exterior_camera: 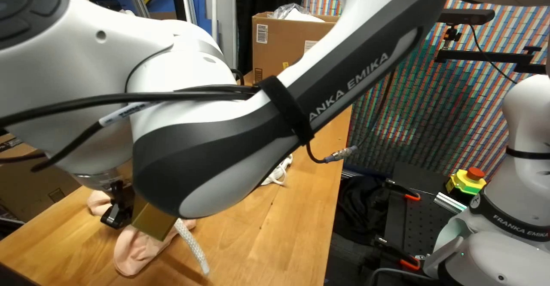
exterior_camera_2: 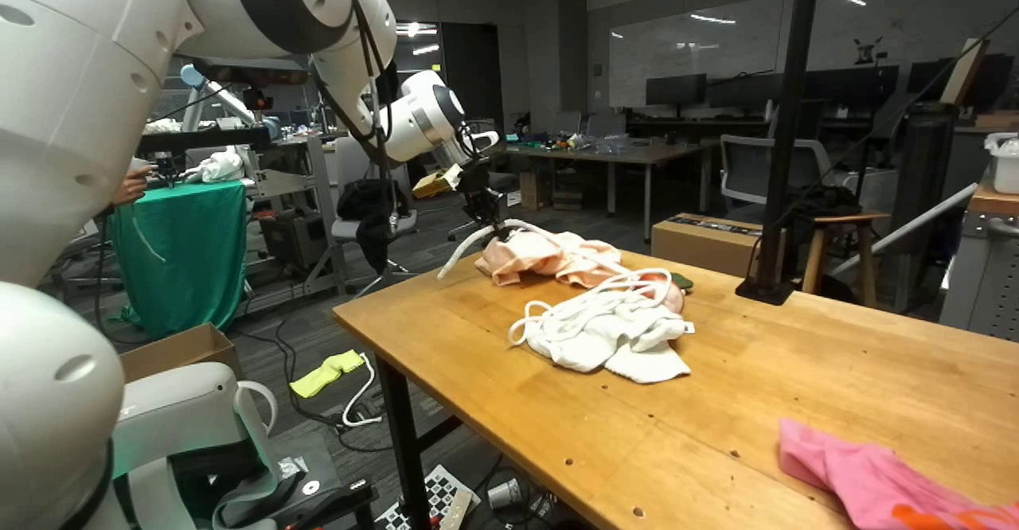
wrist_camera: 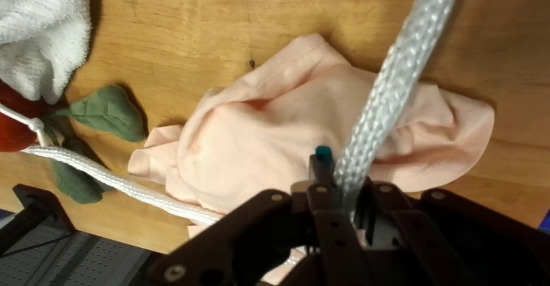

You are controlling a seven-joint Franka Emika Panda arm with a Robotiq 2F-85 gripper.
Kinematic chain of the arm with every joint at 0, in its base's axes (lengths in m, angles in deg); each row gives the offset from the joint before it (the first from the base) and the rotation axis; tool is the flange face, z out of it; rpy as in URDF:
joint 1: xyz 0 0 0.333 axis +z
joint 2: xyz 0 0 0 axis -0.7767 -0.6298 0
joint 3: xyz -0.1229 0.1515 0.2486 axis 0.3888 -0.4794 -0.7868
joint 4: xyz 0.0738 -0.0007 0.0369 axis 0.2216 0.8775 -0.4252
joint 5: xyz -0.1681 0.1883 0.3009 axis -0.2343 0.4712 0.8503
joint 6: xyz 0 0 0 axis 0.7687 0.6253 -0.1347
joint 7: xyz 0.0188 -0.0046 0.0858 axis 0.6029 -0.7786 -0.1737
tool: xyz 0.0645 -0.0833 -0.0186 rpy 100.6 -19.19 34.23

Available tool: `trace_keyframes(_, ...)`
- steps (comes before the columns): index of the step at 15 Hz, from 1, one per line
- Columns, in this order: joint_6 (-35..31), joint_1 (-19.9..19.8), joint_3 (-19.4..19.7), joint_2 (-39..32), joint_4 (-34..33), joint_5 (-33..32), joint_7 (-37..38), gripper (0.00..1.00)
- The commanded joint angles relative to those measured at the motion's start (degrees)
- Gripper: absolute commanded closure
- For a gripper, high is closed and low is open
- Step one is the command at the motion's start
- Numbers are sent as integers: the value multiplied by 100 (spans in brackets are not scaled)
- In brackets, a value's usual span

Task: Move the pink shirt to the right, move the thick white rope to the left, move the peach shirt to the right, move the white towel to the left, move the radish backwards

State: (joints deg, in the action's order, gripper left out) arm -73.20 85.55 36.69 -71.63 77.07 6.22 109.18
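My gripper (wrist_camera: pixel 343 170) is opening around the thick white rope (wrist_camera: pixel 397 80), one end of which sticks out past the fingers. Under it lies the crumpled peach shirt (wrist_camera: pixel 253 153), at the table's far end in an exterior view (exterior_camera_2: pixel 521 258). From the gripper the rope runs across the peach shirt to loops on top of the white towel (exterior_camera_2: pixel 609 339). The radish (wrist_camera: pixel 15 123), with green leaves (wrist_camera: pixel 109 112), lies against the towel, partly covered by it and crossed by rope. The pink shirt (exterior_camera_2: pixel 868 466) rests apart at the near corner in an exterior view.
A black post (exterior_camera_2: pixel 768 283) is mounted at the table's edge beyond the towel and radish. Past that edge sits a cardboard box (exterior_camera_2: pixel 704 235). The wooden table (exterior_camera_2: pixel 557 411) ends at an edge near the robot's base. My arm (exterior_camera: pixel 206 157) blocks much of an exterior view.
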Motion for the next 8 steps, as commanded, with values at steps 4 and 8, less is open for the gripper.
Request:
trace_keyframes(4,179,63,169,-15,-478,184,127,32)
trace_keyframes(8,218,91,179,119,-703,233,105,2)
